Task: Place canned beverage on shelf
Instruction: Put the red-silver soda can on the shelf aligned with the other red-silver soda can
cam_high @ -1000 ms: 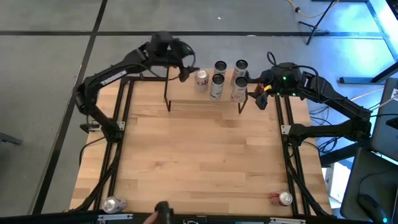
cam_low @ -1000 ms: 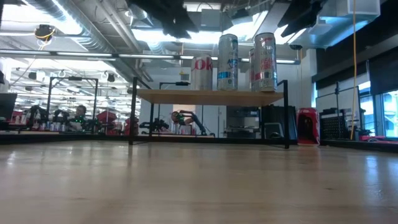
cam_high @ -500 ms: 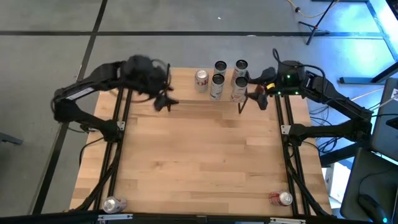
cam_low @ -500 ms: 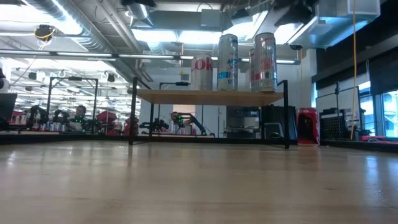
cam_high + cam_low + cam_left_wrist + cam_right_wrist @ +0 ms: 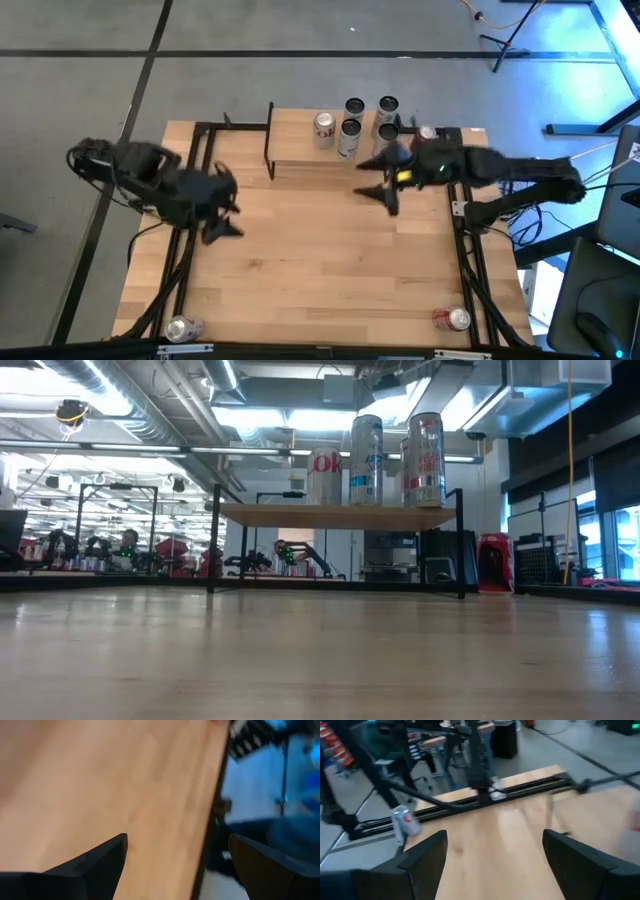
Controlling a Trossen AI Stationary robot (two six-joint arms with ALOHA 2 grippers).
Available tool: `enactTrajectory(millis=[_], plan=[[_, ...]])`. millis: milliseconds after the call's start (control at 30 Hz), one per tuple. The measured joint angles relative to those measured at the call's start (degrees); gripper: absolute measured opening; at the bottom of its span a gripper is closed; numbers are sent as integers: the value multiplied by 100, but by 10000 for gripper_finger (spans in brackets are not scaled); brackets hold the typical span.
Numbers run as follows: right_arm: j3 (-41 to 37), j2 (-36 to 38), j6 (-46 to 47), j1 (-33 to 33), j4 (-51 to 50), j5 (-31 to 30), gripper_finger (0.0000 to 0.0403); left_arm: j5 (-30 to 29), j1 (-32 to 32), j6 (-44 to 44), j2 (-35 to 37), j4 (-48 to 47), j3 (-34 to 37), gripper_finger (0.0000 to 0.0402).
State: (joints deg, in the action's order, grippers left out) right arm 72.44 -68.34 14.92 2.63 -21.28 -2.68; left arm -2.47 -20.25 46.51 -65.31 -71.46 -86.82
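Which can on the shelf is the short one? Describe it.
Find the shelf, a low rack at the far edge of the table. The short can stands leftmost in the cluster on top. It is white with red lettering, and lower than the tall slim cans beside it.

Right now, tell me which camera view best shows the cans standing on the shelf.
The low view: the cans stand upright in profile on the shelf, labels facing the camera. The high view shows them from above, but makes them countable: five. The left wrist view shows none of them, and the right wrist view shows only a blurred one at its right edge, besides a can lying at the table's edge.
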Motion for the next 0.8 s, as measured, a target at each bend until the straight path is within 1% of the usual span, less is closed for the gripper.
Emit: enactTrajectory(millis=[67, 167, 300, 433, 533, 633, 733, 800], plan=[[0, -250, 178, 305, 197, -120, 312, 34, -459, 295, -56, 13, 175, 333], [0, -635, 583, 710, 202, -326, 312, 151, -1099, 793, -178, 13, 464, 333], [0, -1103, 866, 1193, 168, -601, 312, 411, -2020, 1828, -294, 85, 786, 333], [0, -1466, 960, 1517, 178, -825, 312, 425, -2933, 2858, -453, 254, 973, 333], [0, -1688, 1067, 1678, 186, -933, 312, 413, -3445, 3368, -678, 328, 1004, 333], [0, -1836, 1079, 1790, 186, -1010, 312, 412, -3907, 3682, -959, 379, 1004, 333], [0, -1905, 1180, 1848, 174, -1034, 312, 622, -4283, 3889, -1225, 358, 1006, 333], [0, -1912, 1200, 1851, 173, -1027, 312, 655, -4475, 4062, -1378, 339, 1006, 333]])
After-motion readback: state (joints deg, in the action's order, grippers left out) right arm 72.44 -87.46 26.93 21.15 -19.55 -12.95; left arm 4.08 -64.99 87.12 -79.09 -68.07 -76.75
